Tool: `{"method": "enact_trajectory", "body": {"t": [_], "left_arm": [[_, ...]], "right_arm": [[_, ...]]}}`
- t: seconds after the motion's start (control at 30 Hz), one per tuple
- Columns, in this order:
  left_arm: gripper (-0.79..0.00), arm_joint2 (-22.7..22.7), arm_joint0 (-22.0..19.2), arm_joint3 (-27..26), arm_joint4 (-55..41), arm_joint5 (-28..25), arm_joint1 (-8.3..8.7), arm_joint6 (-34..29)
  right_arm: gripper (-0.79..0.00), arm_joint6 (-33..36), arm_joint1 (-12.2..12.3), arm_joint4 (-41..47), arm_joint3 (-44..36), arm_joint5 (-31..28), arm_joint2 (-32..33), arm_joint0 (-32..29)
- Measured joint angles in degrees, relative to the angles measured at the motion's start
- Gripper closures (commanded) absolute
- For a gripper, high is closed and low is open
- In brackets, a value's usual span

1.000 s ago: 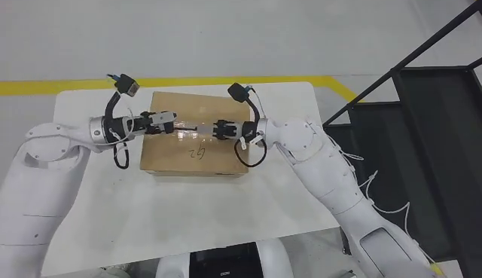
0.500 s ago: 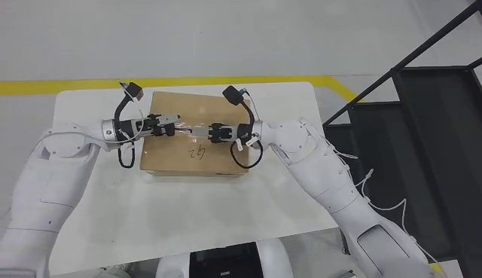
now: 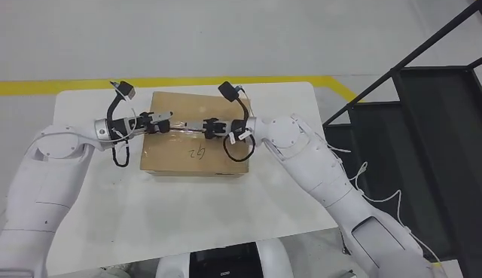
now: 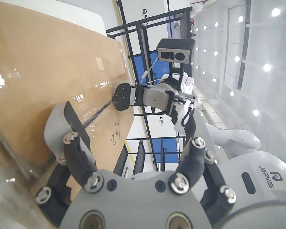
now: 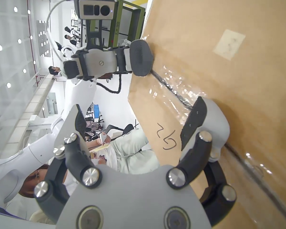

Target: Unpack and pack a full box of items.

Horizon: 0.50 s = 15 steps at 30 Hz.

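While the closed cardboard box (image 3: 194, 146) sits at the far middle of the white table (image 3: 188, 210), both arms lie low over its lid, tips facing one another along the centre seam. That seam is sealed with clear tape (image 3: 186, 128), which shines and wrinkles under the lights. The left gripper (image 3: 164, 117) is spread wide and holds nothing; one finger (image 4: 70, 117) rests against the taped seam, the other stands off in the air. The right gripper (image 3: 207, 126) is likewise wide open and empty, with one finger (image 5: 196, 120) down on the same seam. The two grippers are near each other but apart. A handwritten mark (image 3: 197, 152) sits on the near flap, and a small pale patch (image 5: 228, 44) on the far flap.
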Motion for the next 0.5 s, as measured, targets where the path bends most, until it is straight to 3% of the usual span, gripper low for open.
{"method": "enact_trajectory", "body": {"t": [0.23,0.5], "left_arm": [[-0.785,-5.2,2.7,-2.5,2.2,2.0,1.61,-0.4],[-0.785,-9.9,5.5,-5.1,3.0,3.2,2.87,-0.2]], "right_arm": [[-0.785,1.7,1.6,-1.1,-2.7,0.0,4.8,-3.2],[-0.785,5.3,3.9,-4.0,-12.0,1.0,10.9,-9.8]]}}
